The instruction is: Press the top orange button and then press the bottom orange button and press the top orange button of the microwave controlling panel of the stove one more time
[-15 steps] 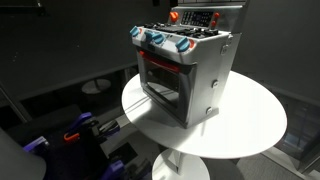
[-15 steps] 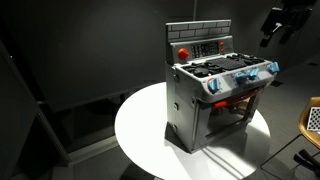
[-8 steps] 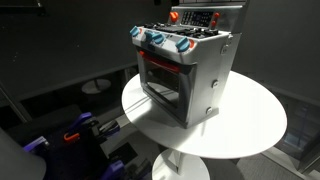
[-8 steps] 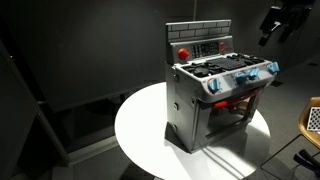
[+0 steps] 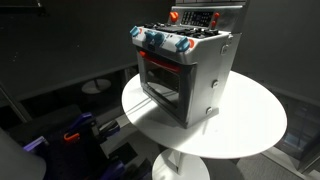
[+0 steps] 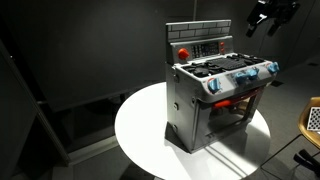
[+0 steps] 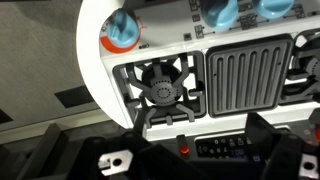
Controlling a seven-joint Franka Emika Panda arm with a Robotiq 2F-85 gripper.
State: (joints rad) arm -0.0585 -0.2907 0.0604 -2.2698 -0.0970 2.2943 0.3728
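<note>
My end effector (image 6: 268, 14), spread, hovers upper right, well apart from the microwave controlling panel (image 6: 200, 47); I judge all three presses remain

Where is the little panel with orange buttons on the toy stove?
Find the round white table and the boxy silver toy stove on it. Behind the burners, on the stove's upright back wall, is the small dark panel with red-orange marks. Unlike the blue-and-red round knobs along the front, it stands at the rear.
</note>
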